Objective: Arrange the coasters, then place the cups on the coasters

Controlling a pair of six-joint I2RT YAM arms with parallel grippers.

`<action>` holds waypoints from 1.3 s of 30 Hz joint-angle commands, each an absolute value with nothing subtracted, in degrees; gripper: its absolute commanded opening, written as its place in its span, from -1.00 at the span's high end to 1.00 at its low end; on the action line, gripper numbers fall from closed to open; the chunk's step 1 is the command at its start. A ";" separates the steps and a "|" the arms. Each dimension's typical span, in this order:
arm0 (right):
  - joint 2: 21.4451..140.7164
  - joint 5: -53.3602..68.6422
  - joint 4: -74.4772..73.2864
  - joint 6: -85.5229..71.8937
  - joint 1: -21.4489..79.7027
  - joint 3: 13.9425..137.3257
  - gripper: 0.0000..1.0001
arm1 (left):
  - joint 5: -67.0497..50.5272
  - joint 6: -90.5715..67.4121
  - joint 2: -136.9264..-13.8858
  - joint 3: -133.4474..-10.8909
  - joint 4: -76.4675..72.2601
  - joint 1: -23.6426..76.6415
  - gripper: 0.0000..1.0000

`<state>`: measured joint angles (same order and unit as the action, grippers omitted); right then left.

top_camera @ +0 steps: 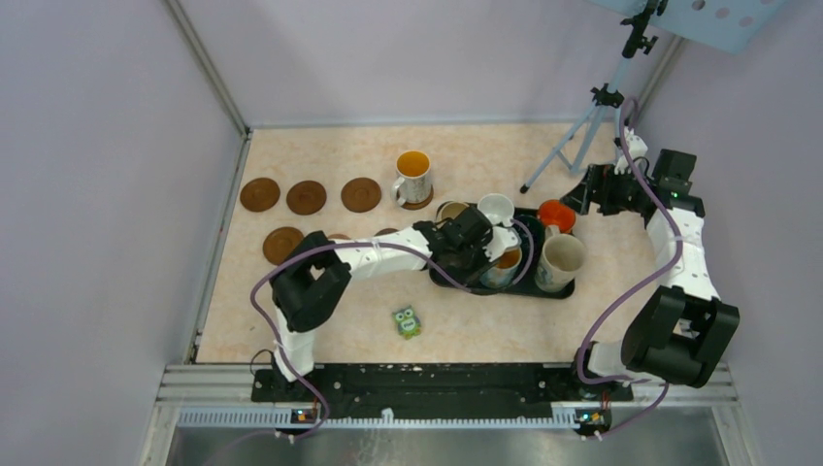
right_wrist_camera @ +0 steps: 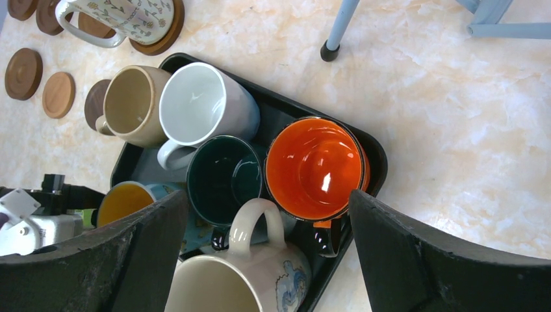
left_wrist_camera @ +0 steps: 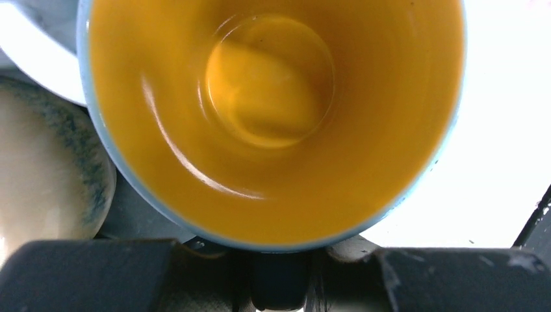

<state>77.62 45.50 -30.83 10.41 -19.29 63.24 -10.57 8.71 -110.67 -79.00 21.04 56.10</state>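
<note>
one cup (top_camera: 412, 177) sits on a coaster (top_camera: 419, 202); fetching the next is the step in hand. left gripper (top_camera: 490, 254) is at the yellow-lined mug (left_wrist_camera: 273, 123) in the tray (top_camera: 558, 291); i cannot tell if it grips. right gripper (right_wrist_camera: 266, 208) hangs wide over the orange cup (right_wrist_camera: 315, 166). next calls for a firm pinch, a straight lift and a carry to a bare coaster (top_camera: 361, 194).

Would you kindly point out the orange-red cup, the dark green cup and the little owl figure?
orange-red cup (right_wrist_camera: 315, 166): right wrist view, on its glossy inside.
dark green cup (right_wrist_camera: 224, 179): right wrist view, on its inner floor.
owl figure (top_camera: 407, 322): top view, on its body.
</note>
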 commanded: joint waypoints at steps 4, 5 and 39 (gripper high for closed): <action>75.85 46.23 -29.45 10.99 -19.40 63.04 -0.85 | -12.89 11.30 -100.35 -77.66 19.12 55.19 1.00; 75.87 46.15 -29.40 10.99 -19.38 63.05 -0.85 | -14.21 11.33 -99.58 -77.61 19.08 54.93 1.00; 77.04 47.28 -29.70 11.07 -19.38 62.84 -0.85 | -25.62 17.06 -82.05 -88.27 26.59 14.09 1.00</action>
